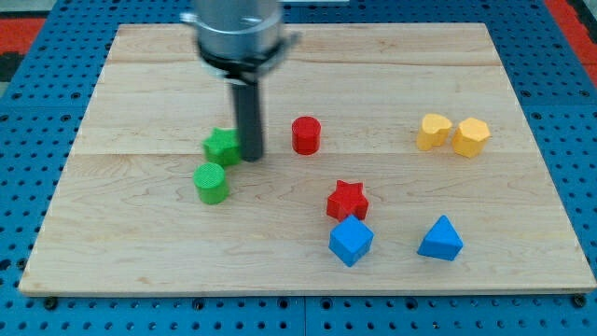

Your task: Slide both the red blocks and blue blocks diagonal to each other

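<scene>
A red cylinder (305,134) stands near the board's middle. A red star (347,200) lies below and right of it, touching the top of a blue cube (351,240). A blue triangular block (440,239) sits to the cube's right, apart from it. My tip (250,157) is on the board left of the red cylinder, right against a green star (221,147). It is well up and left of the red star and both blue blocks.
A green cylinder (211,183) stands just below the green star. Two yellow blocks, a heart-like one (433,131) and a hexagonal one (471,136), sit together at the view's right. The wooden board (140,252) lies on a blue pegboard.
</scene>
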